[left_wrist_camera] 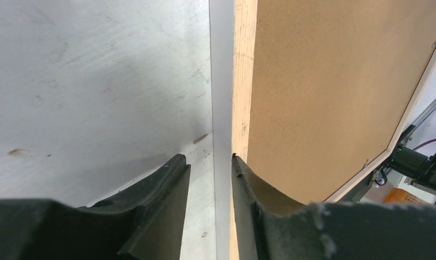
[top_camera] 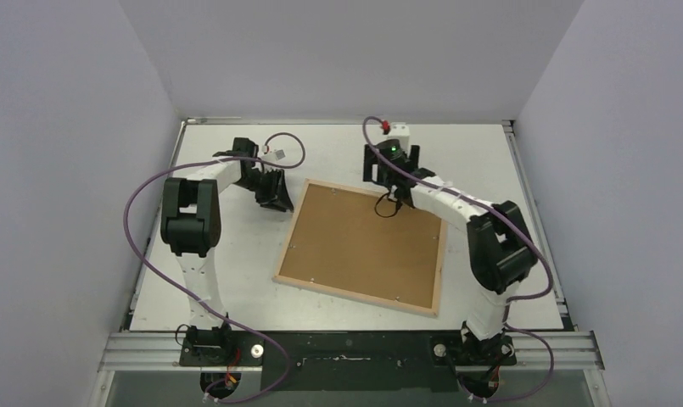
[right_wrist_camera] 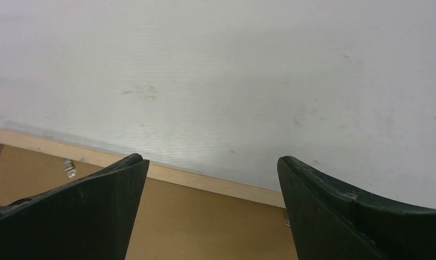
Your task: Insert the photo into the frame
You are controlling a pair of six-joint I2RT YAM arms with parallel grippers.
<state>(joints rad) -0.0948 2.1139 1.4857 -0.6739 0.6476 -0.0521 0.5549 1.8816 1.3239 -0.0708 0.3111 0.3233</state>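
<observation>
The frame (top_camera: 443,259) lies face down mid-table, tilted, with the brown backing panel (top_camera: 363,242) set in it. The photo's picture side is out of view. In the left wrist view a narrow white strip (left_wrist_camera: 221,81) runs along the frame's wooden edge (left_wrist_camera: 242,81); I cannot tell if it is the photo. My left gripper (top_camera: 280,197) is at the frame's far left corner, jaws a little apart (left_wrist_camera: 209,158) astride that strip. My right gripper (top_camera: 389,193) hovers open and empty (right_wrist_camera: 213,160) over the frame's far slat (right_wrist_camera: 205,181).
A small white box with a red part (top_camera: 397,130) is mounted on the right wrist. A small white connector (top_camera: 280,153) hangs behind the left wrist. A metal tab (right_wrist_camera: 69,168) sits on the backing (right_wrist_camera: 205,227). Grey walls enclose the table.
</observation>
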